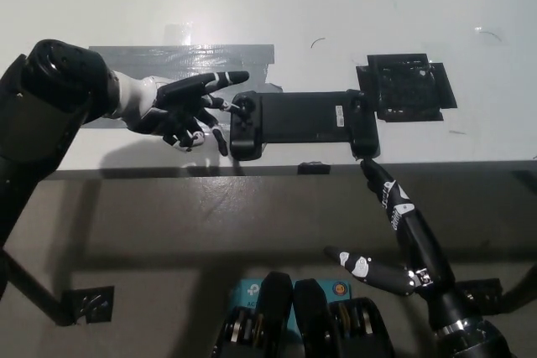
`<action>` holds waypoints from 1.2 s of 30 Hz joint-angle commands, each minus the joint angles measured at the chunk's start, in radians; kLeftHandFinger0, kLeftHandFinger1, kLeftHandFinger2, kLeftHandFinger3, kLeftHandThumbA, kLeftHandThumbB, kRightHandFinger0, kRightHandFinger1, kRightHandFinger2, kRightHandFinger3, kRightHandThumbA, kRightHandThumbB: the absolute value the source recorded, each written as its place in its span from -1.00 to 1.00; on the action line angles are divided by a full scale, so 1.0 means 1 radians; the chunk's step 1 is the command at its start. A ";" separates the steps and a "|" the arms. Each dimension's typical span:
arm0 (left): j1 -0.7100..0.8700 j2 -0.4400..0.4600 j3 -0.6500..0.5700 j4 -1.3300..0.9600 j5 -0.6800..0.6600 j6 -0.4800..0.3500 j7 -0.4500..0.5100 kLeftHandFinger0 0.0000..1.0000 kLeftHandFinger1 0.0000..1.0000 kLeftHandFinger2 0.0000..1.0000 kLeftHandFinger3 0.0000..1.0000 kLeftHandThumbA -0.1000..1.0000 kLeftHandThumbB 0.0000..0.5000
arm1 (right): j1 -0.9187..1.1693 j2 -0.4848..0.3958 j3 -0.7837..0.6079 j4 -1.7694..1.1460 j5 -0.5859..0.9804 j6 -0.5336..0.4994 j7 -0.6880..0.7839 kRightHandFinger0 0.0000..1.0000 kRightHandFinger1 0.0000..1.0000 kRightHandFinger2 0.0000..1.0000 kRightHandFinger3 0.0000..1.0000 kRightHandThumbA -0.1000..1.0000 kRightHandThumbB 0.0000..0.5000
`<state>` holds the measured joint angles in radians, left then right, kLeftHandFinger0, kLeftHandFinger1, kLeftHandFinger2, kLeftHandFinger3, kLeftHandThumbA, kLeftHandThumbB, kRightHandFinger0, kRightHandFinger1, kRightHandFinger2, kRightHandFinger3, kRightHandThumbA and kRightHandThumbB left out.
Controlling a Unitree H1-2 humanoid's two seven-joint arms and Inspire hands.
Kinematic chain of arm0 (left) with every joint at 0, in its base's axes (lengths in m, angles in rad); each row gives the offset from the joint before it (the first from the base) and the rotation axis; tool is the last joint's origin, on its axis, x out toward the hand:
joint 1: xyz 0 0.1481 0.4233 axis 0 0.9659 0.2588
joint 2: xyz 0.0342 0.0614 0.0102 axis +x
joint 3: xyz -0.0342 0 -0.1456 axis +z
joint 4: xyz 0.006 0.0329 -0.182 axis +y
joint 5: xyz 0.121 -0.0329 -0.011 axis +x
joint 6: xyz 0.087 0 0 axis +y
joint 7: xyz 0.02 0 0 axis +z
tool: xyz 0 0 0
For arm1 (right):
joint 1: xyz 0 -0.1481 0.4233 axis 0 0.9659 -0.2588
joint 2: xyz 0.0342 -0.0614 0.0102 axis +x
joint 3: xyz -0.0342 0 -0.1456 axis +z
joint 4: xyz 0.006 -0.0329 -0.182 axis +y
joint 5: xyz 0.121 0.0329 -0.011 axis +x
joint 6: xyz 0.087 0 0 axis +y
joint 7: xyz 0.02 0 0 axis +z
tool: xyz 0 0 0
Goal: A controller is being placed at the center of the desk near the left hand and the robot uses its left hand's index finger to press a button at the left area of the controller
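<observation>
The controller (pixel 299 123) lies flat on the white counter (pixel 336 6), near the counter's front edge and about midway along it, its long side running left to right. It is black, with a wide flat middle section and a grip at each end; the left grip carries a small round stick and buttons (too small to tell apart).

The left hand (pixel 180 106) reaches in from the picture's left, above the counter, just beside the controller's left grip. Its fingers are spread apart and it holds nothing. One finger stretches out straight above the others, pointing toward the upper left corner of the controller, and another finger's tip (pixel 228 105) sits right at the left grip's edge, by the stick; whether it actually touches the controller cannot be told from this view. Under the hand a strip of grey tape (pixel 180 58) is stuck to the counter, running left to right behind the fingers.

The right hand (pixel 394 232) hangs below the counter's front edge at the lower right, fingers apart and holding nothing, with one long finger pointing up to a spot just under the controller's right grip.

To the right of the controller, and close beside its upper right corner, a square black patch (pixel 407 87) lies on the counter.
</observation>
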<state>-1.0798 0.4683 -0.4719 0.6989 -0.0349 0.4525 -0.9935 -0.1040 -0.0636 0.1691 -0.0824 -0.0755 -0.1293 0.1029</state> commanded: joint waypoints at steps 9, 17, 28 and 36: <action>-0.041 0.012 0.054 0.014 0.041 0.018 0.024 -1.00 -0.61 0.07 1.00 1.00 0.84 | -0.022 0.001 -0.011 -0.033 0.009 0.006 0.007 1.00 1.00 1.00 1.00 0.78 -0.17; 0.003 0.000 0.034 -0.026 0.080 0.018 -0.003 -0.77 -0.26 0.36 1.00 1.00 0.88 | 0.006 0.002 -0.002 -0.042 0.011 0.001 0.012 1.00 1.00 1.00 1.00 0.76 -0.20; 0.020 -0.034 0.031 -0.024 0.105 0.018 -0.007 -1.00 -0.67 -0.03 1.00 1.00 0.85 | 0.022 0.008 -0.001 -0.047 0.012 0.002 0.012 1.00 1.00 1.00 1.00 0.68 -0.19; 0.013 -0.035 0.037 -0.022 0.116 0.018 -0.019 -1.00 -0.77 -0.12 1.00 1.00 0.87 | 0.022 0.006 0.000 -0.052 0.015 0.009 0.018 1.00 1.00 1.00 1.00 0.67 -0.20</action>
<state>-1.0322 0.4506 -0.4334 0.6897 0.0571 0.4529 -0.9935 -0.0786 -0.0636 0.1687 -0.0945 -0.0746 -0.1222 0.1093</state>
